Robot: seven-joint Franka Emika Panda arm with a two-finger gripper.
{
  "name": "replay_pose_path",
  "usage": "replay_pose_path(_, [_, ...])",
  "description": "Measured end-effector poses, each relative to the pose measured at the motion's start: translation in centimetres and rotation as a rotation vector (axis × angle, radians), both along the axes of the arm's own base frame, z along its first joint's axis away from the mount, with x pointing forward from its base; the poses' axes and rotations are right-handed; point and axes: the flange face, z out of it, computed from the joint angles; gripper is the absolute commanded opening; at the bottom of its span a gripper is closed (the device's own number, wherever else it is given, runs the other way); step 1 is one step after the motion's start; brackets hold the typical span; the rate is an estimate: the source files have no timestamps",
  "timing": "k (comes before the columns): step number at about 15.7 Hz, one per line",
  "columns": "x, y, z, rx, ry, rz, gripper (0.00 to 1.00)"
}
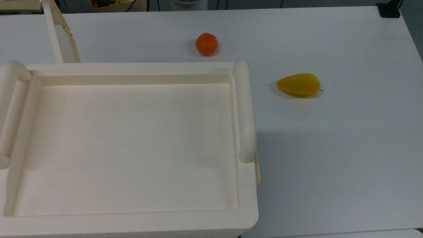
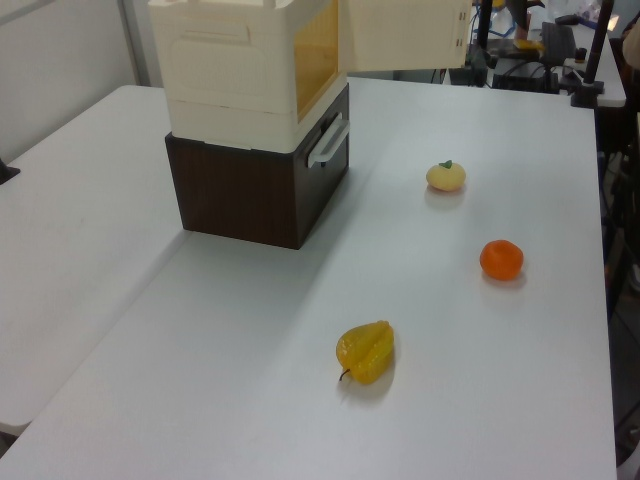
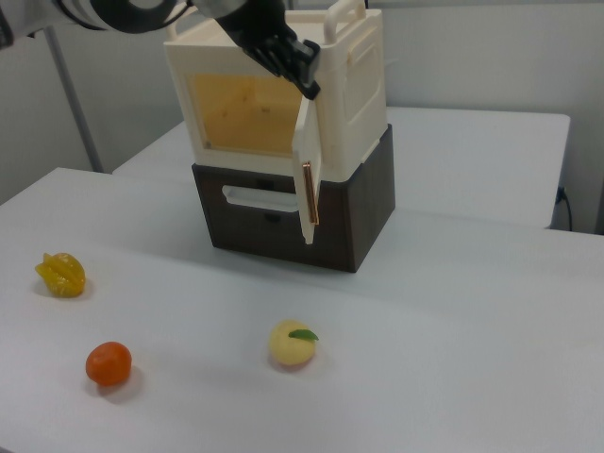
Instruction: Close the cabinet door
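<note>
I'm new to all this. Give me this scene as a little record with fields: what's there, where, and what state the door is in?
surface: white table
cabinet: cream box with an amber-lit interior, stacked on a dark brown base
cabinet door: thin cream panel, swung open, edge-on in the right view
gripper: black gripper at the door's top edge
fruit on table: yellow ridged starfruit, round orange, pale yellow peach with a green leaf
fruit spacing: all apart, none touching the cabinet
</note>
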Motion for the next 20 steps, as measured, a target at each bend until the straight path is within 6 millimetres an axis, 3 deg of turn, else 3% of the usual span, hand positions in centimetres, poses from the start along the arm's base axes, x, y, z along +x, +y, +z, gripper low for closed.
replay_pose_path(5, [0.8,-1.5,-2.9,0.015,0.048,-0.022,0.0])
replay_pose_path(10, [1.8,0.1,-5.2,0.076,0.076,0.006,0.0])
replay_pose_path(14, [2.7,3.9,-5.5,0.153,0.063,0.06,0.0])
replay_pose_path(20, [4.1,12.7,-5.6,0.23,0.062,0.131,0.0])
